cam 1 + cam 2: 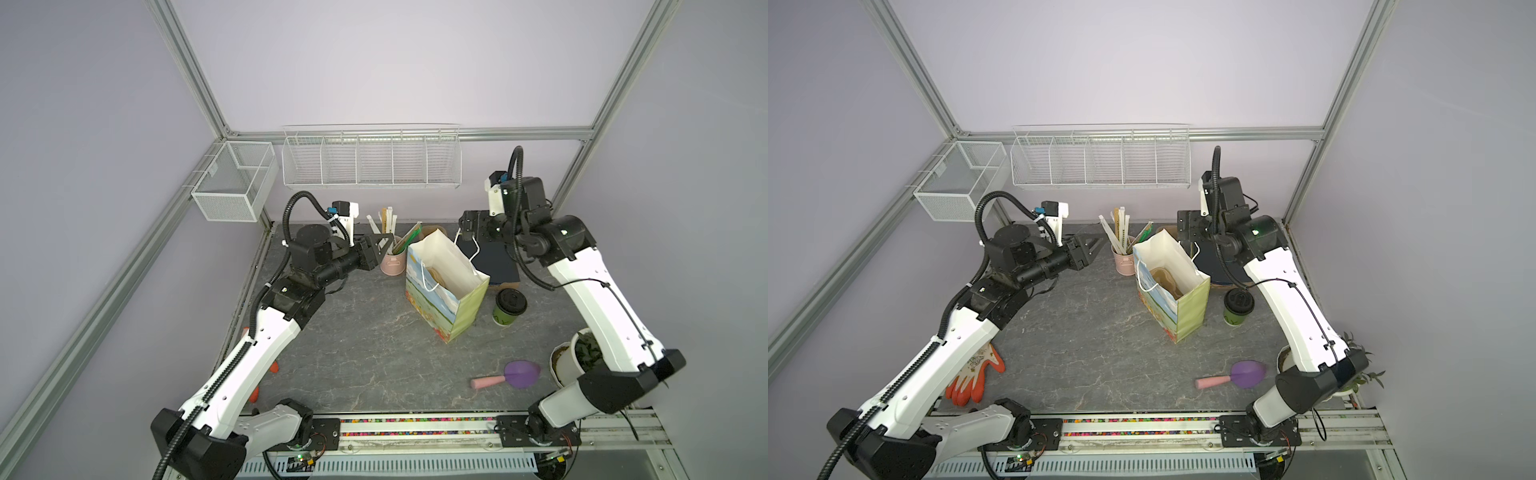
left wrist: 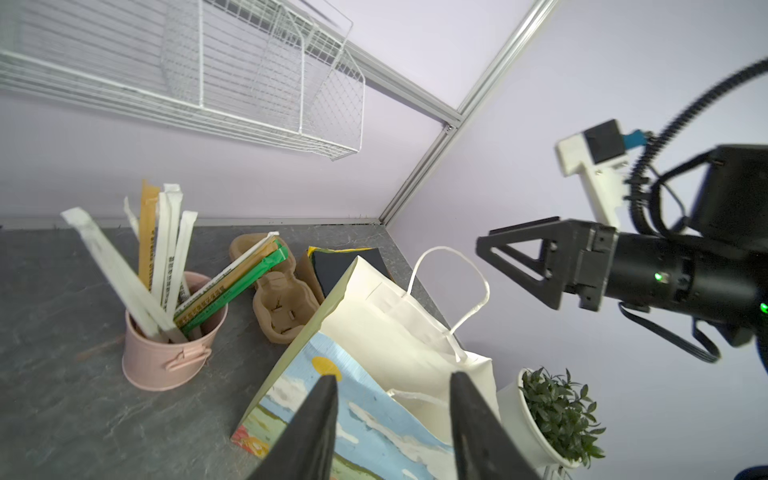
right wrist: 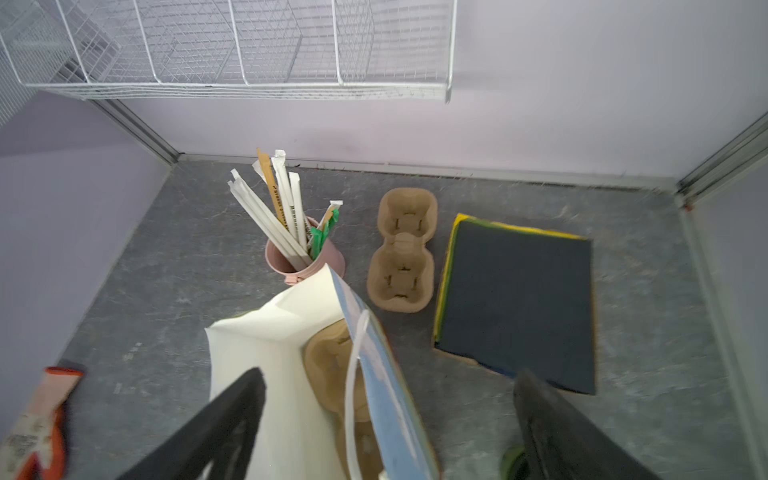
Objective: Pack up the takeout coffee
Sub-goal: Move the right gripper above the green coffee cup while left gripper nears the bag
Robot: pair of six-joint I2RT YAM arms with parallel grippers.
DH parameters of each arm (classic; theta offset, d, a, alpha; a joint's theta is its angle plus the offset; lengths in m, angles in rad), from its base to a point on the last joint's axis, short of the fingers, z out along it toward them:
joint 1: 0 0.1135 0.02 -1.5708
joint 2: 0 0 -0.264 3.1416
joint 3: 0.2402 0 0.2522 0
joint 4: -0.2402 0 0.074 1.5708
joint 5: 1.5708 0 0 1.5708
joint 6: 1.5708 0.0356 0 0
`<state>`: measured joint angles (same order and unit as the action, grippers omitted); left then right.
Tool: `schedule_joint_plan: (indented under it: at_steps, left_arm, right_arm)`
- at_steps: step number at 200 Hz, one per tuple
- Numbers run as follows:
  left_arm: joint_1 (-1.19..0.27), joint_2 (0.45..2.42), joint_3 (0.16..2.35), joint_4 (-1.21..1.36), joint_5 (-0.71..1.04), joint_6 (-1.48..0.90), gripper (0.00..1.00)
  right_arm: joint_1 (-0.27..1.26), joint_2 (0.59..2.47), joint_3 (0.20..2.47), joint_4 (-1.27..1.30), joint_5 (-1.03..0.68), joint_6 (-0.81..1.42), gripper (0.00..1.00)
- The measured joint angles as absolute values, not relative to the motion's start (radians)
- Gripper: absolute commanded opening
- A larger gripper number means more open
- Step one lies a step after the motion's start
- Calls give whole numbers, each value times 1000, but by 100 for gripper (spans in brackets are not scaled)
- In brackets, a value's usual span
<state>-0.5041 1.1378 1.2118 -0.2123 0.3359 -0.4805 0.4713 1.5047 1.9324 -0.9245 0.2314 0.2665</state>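
The takeout coffee [image 1: 510,306] [image 1: 1237,307], a green cup with a black lid, stands upright on the table just right of an open paper bag [image 1: 446,291] [image 1: 1173,286]. A brown cup carrier [image 1: 1165,280] [image 3: 328,361] lies inside the bag. My right gripper [image 1: 467,226] [image 3: 390,374] hovers open over the bag's far rim and white handle [image 2: 449,270], holding nothing. A sliver of the green cup [image 3: 512,461] shows by one of its fingers. My left gripper [image 1: 384,243] [image 2: 392,380] is open and empty, left of the bag beside the pink bucket.
A pink bucket of straws [image 1: 392,262] stands left of the bag. Behind the bag lie another cup carrier [image 3: 405,249] and a dark flat stack [image 3: 515,303]. A potted plant [image 1: 577,353], a purple scoop [image 1: 515,374], an orange glove [image 1: 976,374] and wall baskets [image 1: 370,160] are around.
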Motion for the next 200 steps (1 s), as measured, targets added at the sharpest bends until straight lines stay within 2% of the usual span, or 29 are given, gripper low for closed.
schedule_joint_plan:
  at_steps: [36,69,99,134,159,200]
  left_arm:
    - [-504,1049,1210,-335,191,-463,78]
    - [-504,953,1162,-426,76,-440,81]
    - [-504,898,1077,-445,91,-455,83]
    - [-504,920,995,-394,216,-565,83]
    - [-517,951,986,-354,270,-635,83]
    - [-584,976,986,-319,265,-675,83]
  right_arm:
    - [434,1361,1921,-1013,320,297,88]
    - [364,1231,1758,-1116,358,349,88]
    - [276,1153,1504,-1171,326,376,88]
    - [152,1167,1325,-1185,230,391,88]
    - [142,1206,1296,-1173,170,393,88]
    - [139,1329,1298,-1127,141,397,89]
